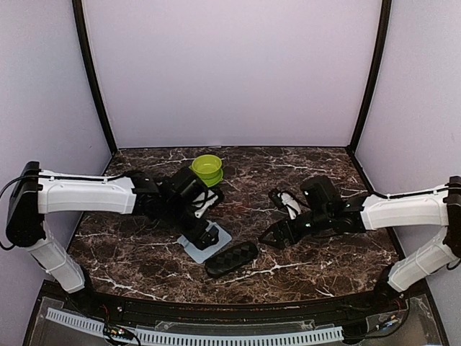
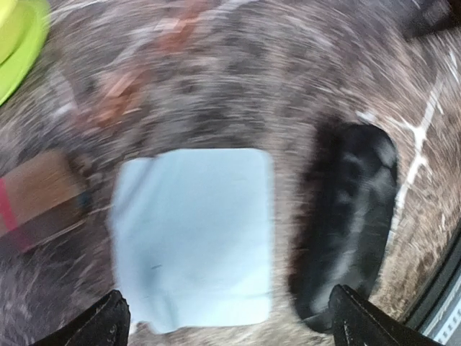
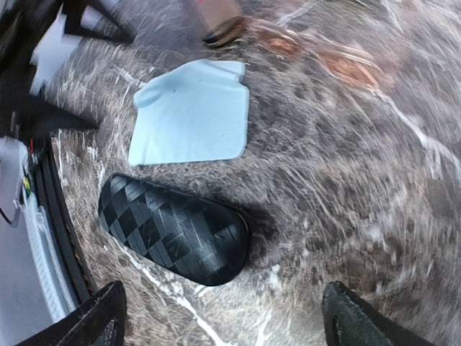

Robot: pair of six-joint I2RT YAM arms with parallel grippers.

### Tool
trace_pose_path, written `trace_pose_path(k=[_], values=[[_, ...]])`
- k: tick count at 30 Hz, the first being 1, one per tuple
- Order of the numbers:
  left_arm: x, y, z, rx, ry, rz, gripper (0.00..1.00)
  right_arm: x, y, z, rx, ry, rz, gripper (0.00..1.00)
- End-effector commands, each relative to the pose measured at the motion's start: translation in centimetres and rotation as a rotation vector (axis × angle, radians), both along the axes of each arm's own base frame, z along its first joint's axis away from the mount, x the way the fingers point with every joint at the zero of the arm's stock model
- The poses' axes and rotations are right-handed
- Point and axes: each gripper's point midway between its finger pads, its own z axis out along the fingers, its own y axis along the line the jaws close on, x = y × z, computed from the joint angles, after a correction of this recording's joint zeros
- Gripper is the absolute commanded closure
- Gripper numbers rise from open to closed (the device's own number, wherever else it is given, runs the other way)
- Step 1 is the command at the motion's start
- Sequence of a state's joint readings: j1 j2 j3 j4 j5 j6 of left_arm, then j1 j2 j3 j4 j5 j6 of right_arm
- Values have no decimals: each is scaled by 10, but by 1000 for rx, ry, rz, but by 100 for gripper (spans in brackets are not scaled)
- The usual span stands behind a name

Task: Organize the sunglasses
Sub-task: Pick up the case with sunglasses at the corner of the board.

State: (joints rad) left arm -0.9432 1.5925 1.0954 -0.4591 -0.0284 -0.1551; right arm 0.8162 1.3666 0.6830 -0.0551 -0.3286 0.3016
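Observation:
The sunglasses (image 3: 349,67) show only as a motion-blurred pair of reddish-brown lenses on the marble, beyond a light blue cloth (image 3: 191,115). The left wrist view shows these sunglasses (image 2: 119,97) as a reddish smear above the cloth (image 2: 194,238). In the top view the left arm hides them. My left gripper (image 1: 205,234) hovers open over the cloth with nothing between its fingers. My right gripper (image 1: 277,236) is open and empty too, just right of a black bumpy case (image 1: 232,258). That case (image 3: 173,231) lies ahead of the right jaws, apart from them.
A green bowl (image 1: 207,168) stands at the back of the marble table (image 1: 324,274). A brown case with a red stripe (image 2: 36,194) lies left of the cloth. The table's near edge with its black rail (image 1: 216,310) runs just in front of the black case.

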Motion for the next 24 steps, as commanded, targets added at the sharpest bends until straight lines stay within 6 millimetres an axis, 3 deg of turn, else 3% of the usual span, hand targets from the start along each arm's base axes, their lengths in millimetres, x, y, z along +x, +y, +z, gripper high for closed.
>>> trace_pose_path(k=[1, 6, 11, 20, 24], values=[[28, 37, 25, -125, -25, 217, 1, -1, 22, -1, -99, -143, 169, 1], [48, 65, 46, -200, -73, 315, 1, -9, 47, -3, -171, -267, 358, 0], [51, 77, 52, -248, -87, 344, 1, -16, 65, -18, -242, -311, 518, 0], [50, 80, 49, -259, -79, 349, 1, -33, 86, -50, -364, -311, 700, 0], [51, 80, 48, -265, -73, 346, 1, -36, 96, -53, -392, -328, 737, 0]])
